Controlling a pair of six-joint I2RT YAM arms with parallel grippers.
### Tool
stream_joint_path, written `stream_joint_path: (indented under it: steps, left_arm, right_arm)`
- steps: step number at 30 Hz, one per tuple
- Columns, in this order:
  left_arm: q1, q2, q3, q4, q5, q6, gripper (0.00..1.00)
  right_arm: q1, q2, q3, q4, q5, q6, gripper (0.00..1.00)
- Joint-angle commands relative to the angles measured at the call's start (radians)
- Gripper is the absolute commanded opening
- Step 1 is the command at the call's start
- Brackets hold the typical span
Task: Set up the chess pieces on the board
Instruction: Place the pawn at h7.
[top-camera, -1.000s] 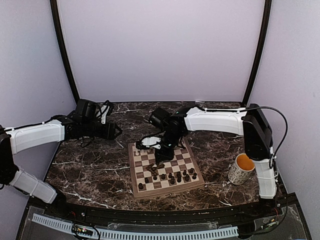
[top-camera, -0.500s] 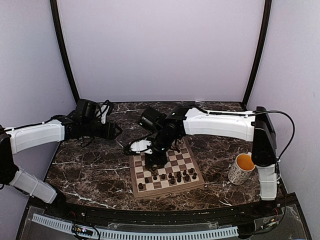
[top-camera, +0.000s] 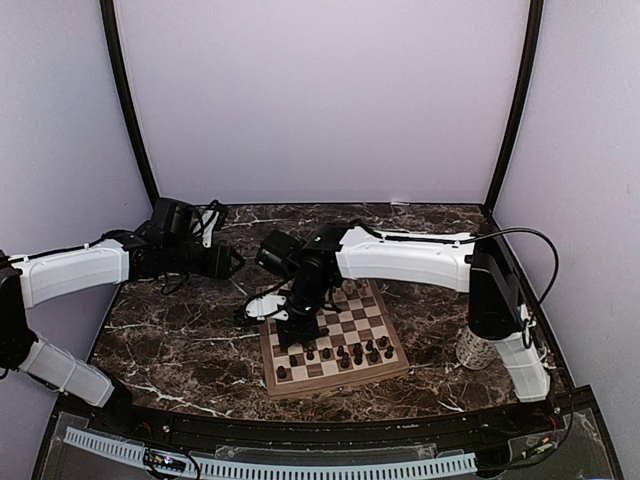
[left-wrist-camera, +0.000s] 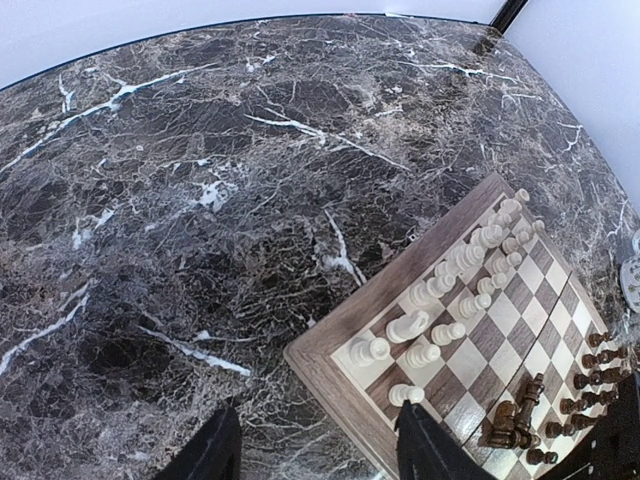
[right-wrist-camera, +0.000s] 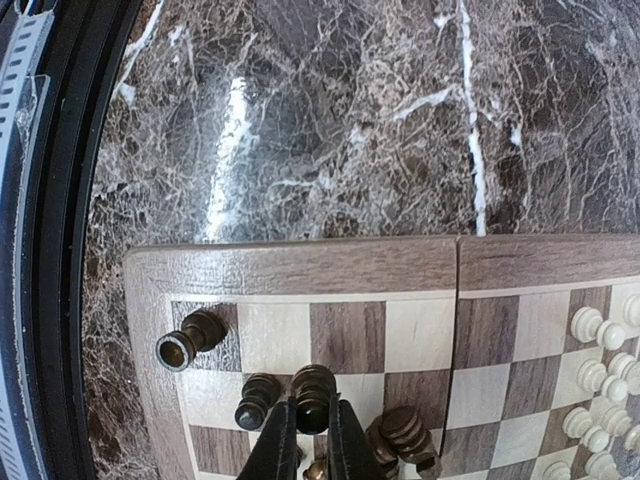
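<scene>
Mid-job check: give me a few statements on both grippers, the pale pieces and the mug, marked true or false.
1. The right gripper is shut on a dark piece. True.
2. The left gripper holds a pale piece. False: it is open and empty, off the board.
3. Pale pieces stand along one side of the board. True.
4. The mug stands on the board. False: it stands on the table, right of the board.

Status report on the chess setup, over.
Left gripper: jaws open, over the table. Right gripper: jaws shut on a dark piece over the board. Other dark pieces crowd close beside it.
</scene>
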Motion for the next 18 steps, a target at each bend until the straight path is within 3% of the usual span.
stream_joint_path:
  steps: [1, 18]
  left_arm:
    - [0.005, -0.036, 0.004, 0.015, 0.017, -0.001, 0.56]
    - [0.006, -0.036, 0.006, 0.014, 0.019, 0.001, 0.56]
  right_arm:
    - [0.022, 0.040, 0.079, -0.041, -0.020, -0.005, 0.10]
    - [0.049, 0.075, 0.081, -0.071, -0.007, -0.020, 0.12]
